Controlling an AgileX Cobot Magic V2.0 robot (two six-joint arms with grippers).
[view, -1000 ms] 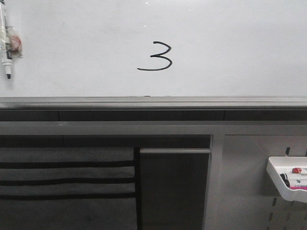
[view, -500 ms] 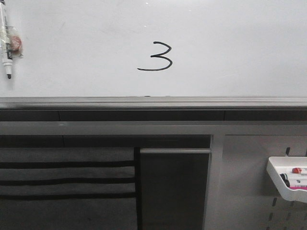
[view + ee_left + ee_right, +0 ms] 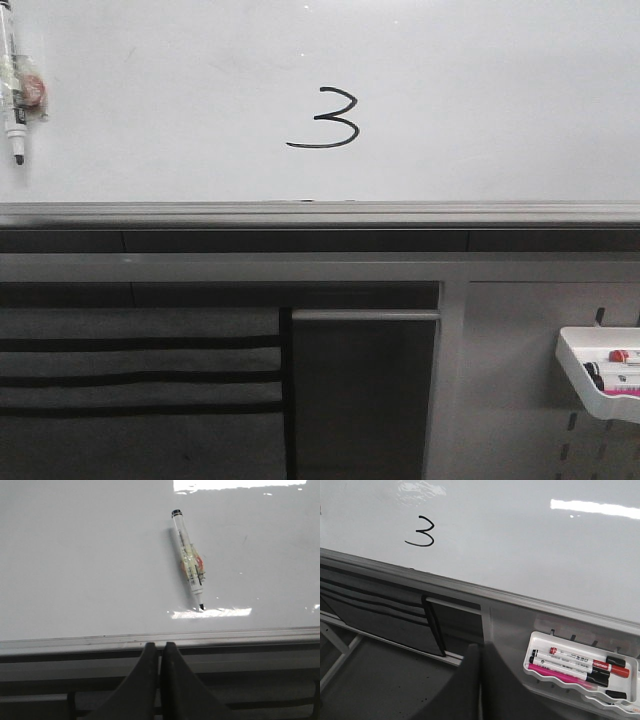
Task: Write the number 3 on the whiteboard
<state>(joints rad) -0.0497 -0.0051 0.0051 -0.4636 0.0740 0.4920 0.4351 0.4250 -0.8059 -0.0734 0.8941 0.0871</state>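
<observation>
Dark left gripper (image 3: 159,652): fingers pressed together, empty.
Right gripper (image 3: 480,655): closed too, fingers partly cut off.
White tray (image 3: 538,645): holds markers (image 3: 580,666).
Number 3 (image 3: 328,120): centred on whiteboard (image 3: 500,90).
Marker (image 3: 11,85): stuck on the board at the front view's left edge, top cut off.

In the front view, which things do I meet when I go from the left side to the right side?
Marker stuck on the whiteboard → number 3 → white tray with markers on the pegboard panel.
</observation>
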